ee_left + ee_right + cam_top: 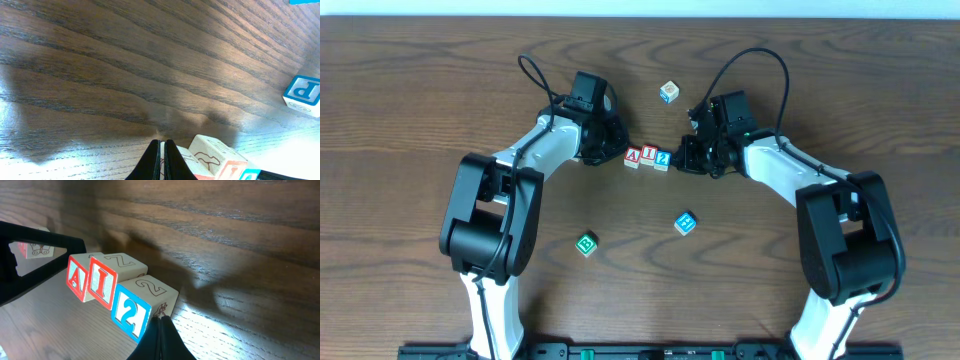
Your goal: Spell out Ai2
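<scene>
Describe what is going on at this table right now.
A robot is spelling with letter blocks. The A block, I block and 2 block sit side by side in a row. The left gripper, shut and empty, is beside the A; the right gripper, shut and empty, is beside the 2.

Matt wooden blocks [102, 287] (painted faces) on satin, wood-grain table [225, 230].

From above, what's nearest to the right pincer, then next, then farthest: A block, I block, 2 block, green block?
1. 2 block, right beside the right pincer.
2. I block, middle of the row.
3. A block, the row's far end.
4. green block, alone, toward the picture's lower left.
</scene>
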`<state>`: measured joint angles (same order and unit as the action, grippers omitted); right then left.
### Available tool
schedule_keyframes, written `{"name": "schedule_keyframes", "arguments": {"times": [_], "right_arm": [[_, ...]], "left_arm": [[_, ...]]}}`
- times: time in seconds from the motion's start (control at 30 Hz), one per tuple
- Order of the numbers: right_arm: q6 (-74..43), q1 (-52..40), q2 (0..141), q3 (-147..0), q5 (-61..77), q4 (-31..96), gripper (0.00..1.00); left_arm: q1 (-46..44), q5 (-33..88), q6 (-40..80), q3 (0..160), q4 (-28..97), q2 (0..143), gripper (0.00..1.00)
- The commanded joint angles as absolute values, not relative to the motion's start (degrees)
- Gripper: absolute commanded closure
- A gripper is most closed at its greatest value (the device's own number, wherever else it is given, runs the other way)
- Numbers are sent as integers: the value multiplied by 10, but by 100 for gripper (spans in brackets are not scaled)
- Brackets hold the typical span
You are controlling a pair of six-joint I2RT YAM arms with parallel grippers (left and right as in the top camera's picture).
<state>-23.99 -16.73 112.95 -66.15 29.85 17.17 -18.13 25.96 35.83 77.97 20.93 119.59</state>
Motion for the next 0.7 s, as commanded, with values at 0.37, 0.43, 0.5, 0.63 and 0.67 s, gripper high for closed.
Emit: {"name": "schedule_keyframes", "arguments": {"times": [0.37,0.43,0.5,0.63,0.67], "right_arm": [[-248,-171,1133,-659,318,151,99],[-248,-171,1133,-659,318,152,99],[-248,-171,1133,-659,317,152,99],[-248,-171,1133,-659,311,152,99],[-248,-171,1133,-659,308,152,99]], "left_arm": [[-195,265,382,776,211,1206,94],[-195,265,382,776,211,1206,94],[-196,265,385,776,211,1206,94],[-198,265,393,776,212,1206,94],[-199,265,393,776,212,1206,94]]}}
